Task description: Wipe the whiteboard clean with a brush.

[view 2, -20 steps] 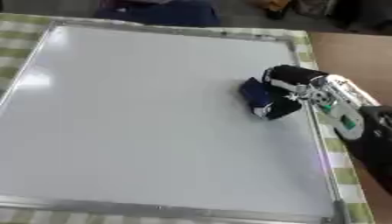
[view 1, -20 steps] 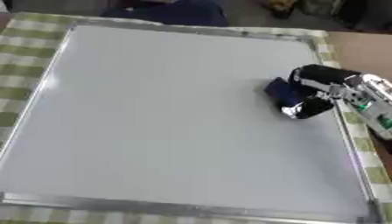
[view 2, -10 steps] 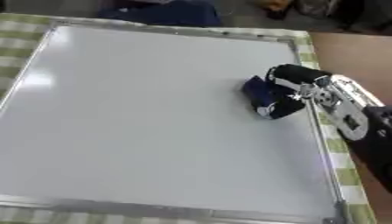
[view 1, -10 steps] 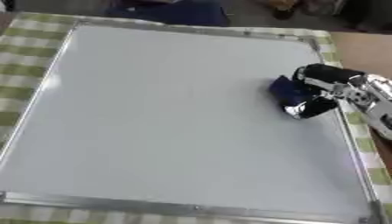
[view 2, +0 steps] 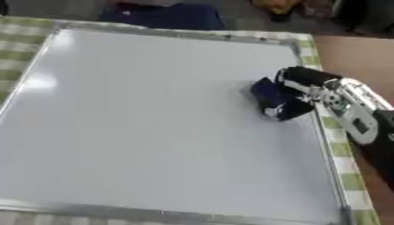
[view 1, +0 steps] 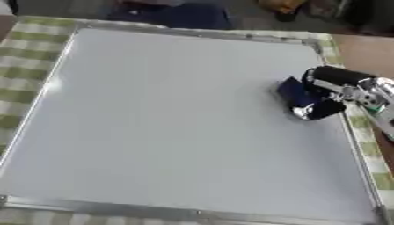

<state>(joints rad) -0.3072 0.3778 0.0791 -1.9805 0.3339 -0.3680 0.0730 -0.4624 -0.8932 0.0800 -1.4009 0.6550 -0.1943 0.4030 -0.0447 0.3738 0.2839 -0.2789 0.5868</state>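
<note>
Lying across the far left and along the near edge: green-and-white checked cloth (view 1: 17, 66) covering the counter, showing again as a strip down the right side.

Occupying almost the whole view: large white rectangular whiteboard with a silver metal frame (view 1: 154, 132), lying flat on the cloth, slightly askew. Showing no visible marks anywhere on the surface; reflecting a soft glare patch near the left edge.

Sitting beyond the far edge, centre-left: dark blue object (view 1: 173, 15), identity not determinable.

Resting on the right part of the board, just inside the right frame rail, about a third of the way down from the far edge: small dark blue brush (view 2: 271, 99), touching the white surface.

Reaching in from the right side: black and silver right hand (view 2: 296, 90), fingers curling over the top and thumb closing beneath, clamping on the brush. Forearm with silver and white panels crossing the right frame rail and the checked strip.

Showing at the far right: bare brown counter surface (view 2: 354, 57) past the cloth.

Left hand appearing in neither view.
</note>
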